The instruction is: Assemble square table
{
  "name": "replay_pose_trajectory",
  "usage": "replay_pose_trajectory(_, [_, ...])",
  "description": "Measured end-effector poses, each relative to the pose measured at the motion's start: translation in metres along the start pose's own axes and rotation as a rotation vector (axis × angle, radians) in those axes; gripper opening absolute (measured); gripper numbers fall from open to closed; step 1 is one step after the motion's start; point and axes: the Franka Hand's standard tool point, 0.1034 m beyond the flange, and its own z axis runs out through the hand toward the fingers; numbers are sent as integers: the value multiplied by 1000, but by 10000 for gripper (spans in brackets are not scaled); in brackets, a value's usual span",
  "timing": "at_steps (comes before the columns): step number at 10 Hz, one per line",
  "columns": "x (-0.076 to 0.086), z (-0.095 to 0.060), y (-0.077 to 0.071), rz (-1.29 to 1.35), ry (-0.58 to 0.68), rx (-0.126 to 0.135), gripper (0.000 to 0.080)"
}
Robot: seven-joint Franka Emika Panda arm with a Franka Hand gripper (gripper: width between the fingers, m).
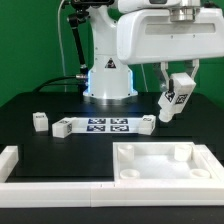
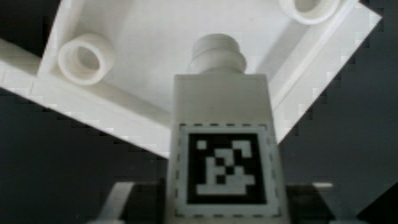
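The square table top [image 1: 160,160] is a white tray with a raised rim and round sockets, lying on the black table at the exterior view's front right. My gripper [image 1: 174,83] hangs above and behind it, shut on a white tagged leg [image 1: 173,100] that hangs tilted in the air. In the wrist view the leg [image 2: 222,120] fills the middle, its screw tip pointing toward the top [image 2: 160,60], between two corner sockets. A loose leg [image 1: 39,122] lies at the exterior view's left and another [image 1: 146,124] by the marker board's right end.
The marker board [image 1: 100,126] lies in the middle of the table, with a small white block [image 1: 61,127] at its left end. A long low white border rail [image 1: 50,184] runs along the front. The robot base [image 1: 108,75] stands behind.
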Motion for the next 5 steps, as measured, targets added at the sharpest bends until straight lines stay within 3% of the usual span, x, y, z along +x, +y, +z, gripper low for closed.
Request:
replay_pose_trajectory(1, [-2,4,7,-2,60,-15,291])
replay_pose_trajectory(2, [-1,16,17,32,78,37,291])
replay_pose_trajectory(4, [31,22,27,143,124,163,291])
replay_pose_trajectory(5, [46,24,14,197,136,177,291])
